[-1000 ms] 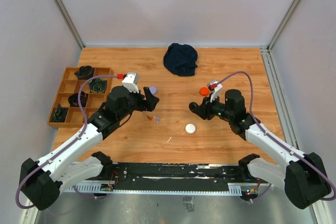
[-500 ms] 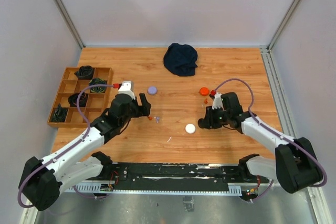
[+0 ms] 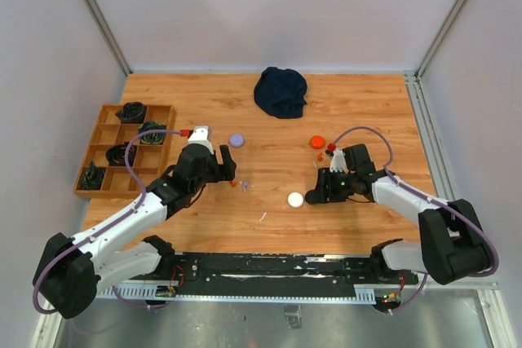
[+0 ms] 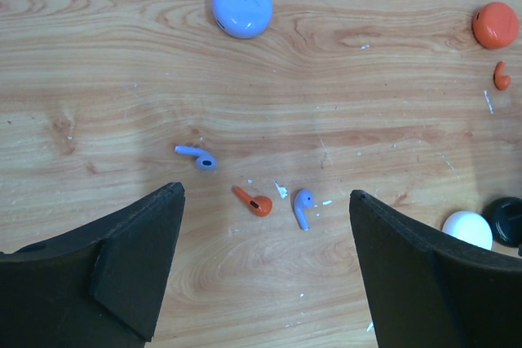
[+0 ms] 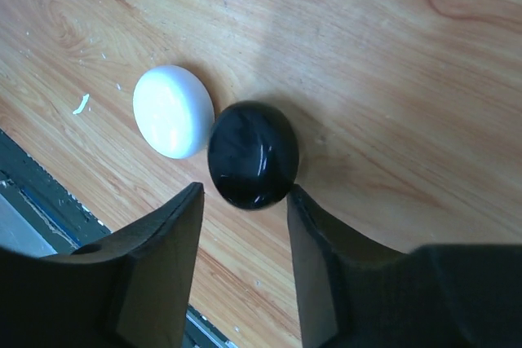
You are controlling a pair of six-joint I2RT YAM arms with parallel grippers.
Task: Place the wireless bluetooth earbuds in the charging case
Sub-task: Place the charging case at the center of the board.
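The left gripper (image 4: 265, 193) hangs low over the table (image 4: 367, 120), fingers spread wide and nothing held; three loose earbuds lie on the wood in the gap just ahead of it. The first purple earbud (image 4: 197, 157) sits nearer the left finger, its stem running sideways across the gap with the tip toward that finger. The orange earbud (image 4: 254, 202) lies almost midway, its long axis slanted and its stem aimed ahead and toward the left finger. The second purple earbud (image 4: 302, 207) lies toward the right finger, head away and stem pointing back at the gripper. Farther ahead sits the purple case (image 4: 242, 6); well out beyond the right finger are the orange case (image 4: 495, 24) and, near it, a second orange earbud (image 4: 502, 77).

The right gripper (image 5: 243, 200) is likewise open and empty; the black case (image 5: 253, 155) lies right at its fingertips, barely short of the gap, and the white case (image 5: 173, 111) is touching or all but touching the black one on one side.

From where I stand the job looks barely begun; every case appears shut, no earbud sits in one, and none is held; opening a case and picking up and seating each bud all seem left to do.
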